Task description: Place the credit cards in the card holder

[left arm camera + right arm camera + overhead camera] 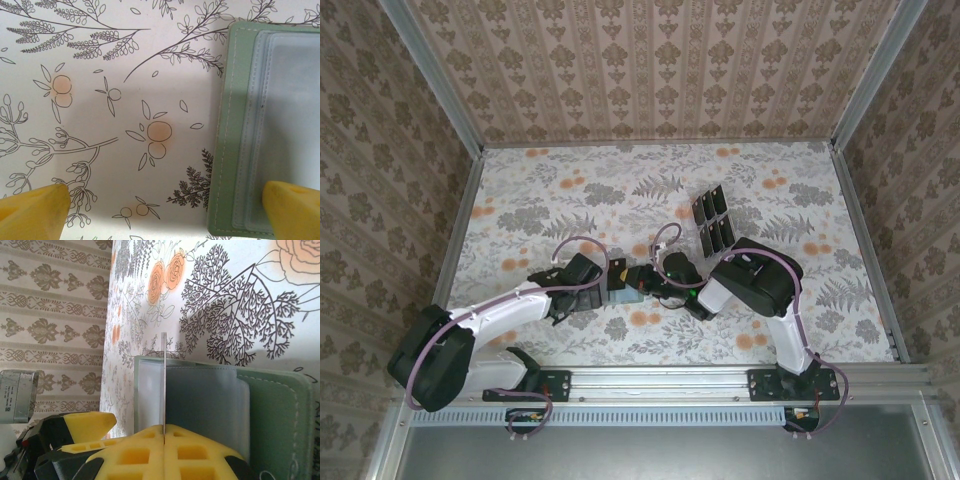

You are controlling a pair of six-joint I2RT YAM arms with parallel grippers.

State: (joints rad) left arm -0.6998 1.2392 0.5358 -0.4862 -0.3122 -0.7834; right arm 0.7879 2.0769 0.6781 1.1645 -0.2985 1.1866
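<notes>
Right gripper (164,432): pinching one credit card (163,385) edge-on over card holder (277,420), mid-table | left gripper (164,207): spread astride holder's edge | risk: holder, seemingly unpinned, may slide; card misses sleeve.

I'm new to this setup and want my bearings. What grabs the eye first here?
The right hand pinches a thin card edge-on above the open grey-green wallet, at the middle of the floral table. The left hand hangs open across the wallet's edge; a cluster of black cards lies farther back, to the right.
</notes>
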